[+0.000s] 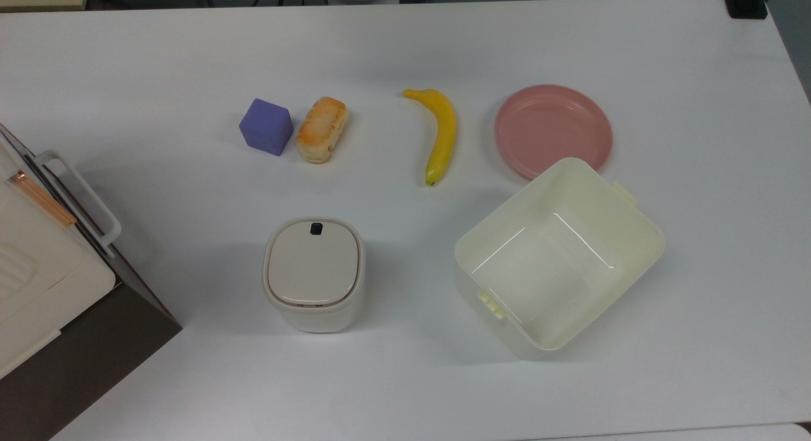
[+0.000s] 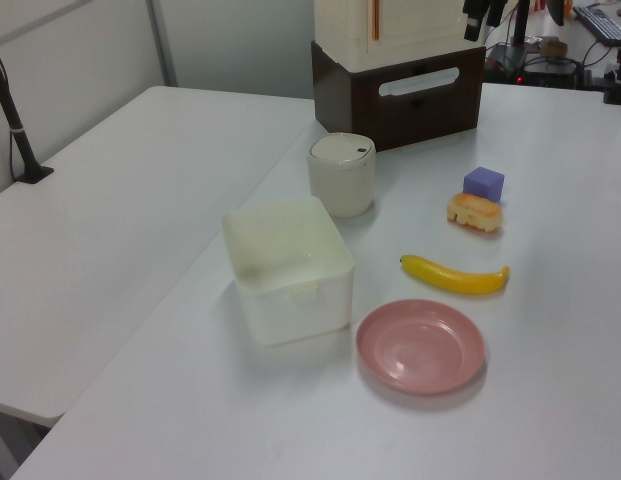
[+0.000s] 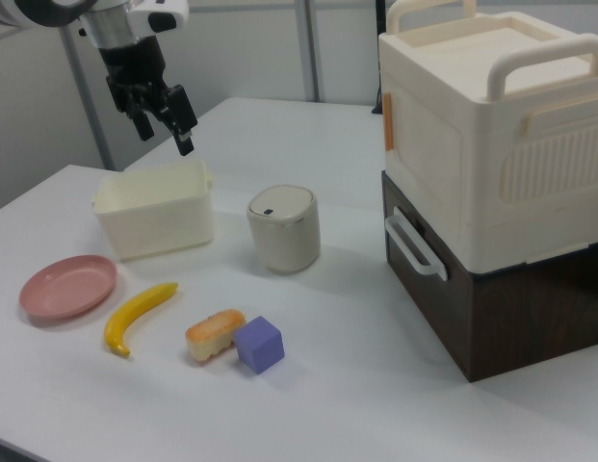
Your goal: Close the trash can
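the trash can [image 1: 313, 274] stands on the white table [image 1: 405, 48], in the top view's lower left part, between the brown and cream cabinet [image 1: 38, 289] and the open cream tub [image 1: 557, 257]. its beige lid [image 1: 313, 261] lies flat on the rim, with the small dark button [image 1: 315, 227] on the far edge, so i judge the can is already shut.

in the right view the gripper [image 3: 164, 120] hangs high in the air, above the tub and to the right view's left of the can, touching nothing. its two fingers [image 3: 183, 130] point down with a gap between them, holding nothing.

from the gripper the can lies to the right view's right and well below. if any press is still needed, it must travel across and then come straight down on the lid.
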{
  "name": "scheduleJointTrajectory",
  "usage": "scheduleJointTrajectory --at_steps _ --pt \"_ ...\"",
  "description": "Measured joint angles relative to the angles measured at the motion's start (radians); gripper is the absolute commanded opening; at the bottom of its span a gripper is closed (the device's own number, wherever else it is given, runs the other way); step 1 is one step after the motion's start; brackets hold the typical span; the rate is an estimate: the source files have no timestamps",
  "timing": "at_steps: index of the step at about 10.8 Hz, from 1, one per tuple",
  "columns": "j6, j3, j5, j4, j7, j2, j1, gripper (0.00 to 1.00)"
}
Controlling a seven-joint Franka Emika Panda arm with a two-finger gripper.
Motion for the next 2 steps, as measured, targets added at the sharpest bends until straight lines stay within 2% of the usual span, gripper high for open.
scheduleJointTrajectory --at_steps 2 --pt "0.0 0.001 0.0 -0.001 0.001 0.0 0.0 1.0"
